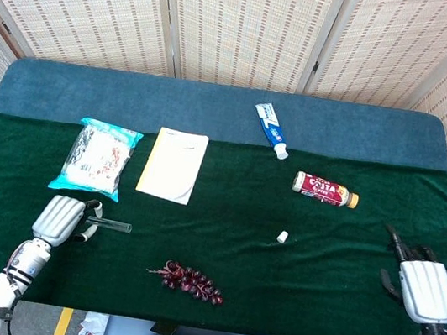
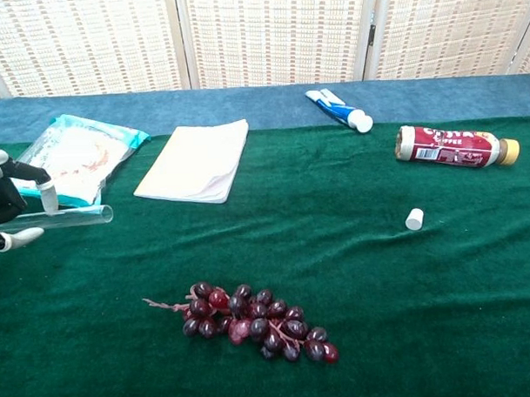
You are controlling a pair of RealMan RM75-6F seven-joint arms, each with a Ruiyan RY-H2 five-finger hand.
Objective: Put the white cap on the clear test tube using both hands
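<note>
At the table's left, my left hand [image 1: 59, 220] [image 2: 6, 212] grips the clear test tube [image 2: 70, 218] [image 1: 112, 224], held lying sideways a little above the green cloth with its open end pointing right. The small white cap [image 1: 282, 237] [image 2: 414, 218] stands alone on the cloth right of centre, far from both hands. My right hand [image 1: 419, 284] hovers at the right edge of the table, fingers apart and holding nothing; the chest view does not show it.
A bunch of dark grapes [image 1: 188, 281] [image 2: 252, 321] lies near the front edge. A white notebook [image 1: 174, 165] and a plastic packet [image 1: 97, 157] lie at the left back. A red bottle [image 1: 322, 188] and a toothpaste tube [image 1: 271, 129] lie behind the cap.
</note>
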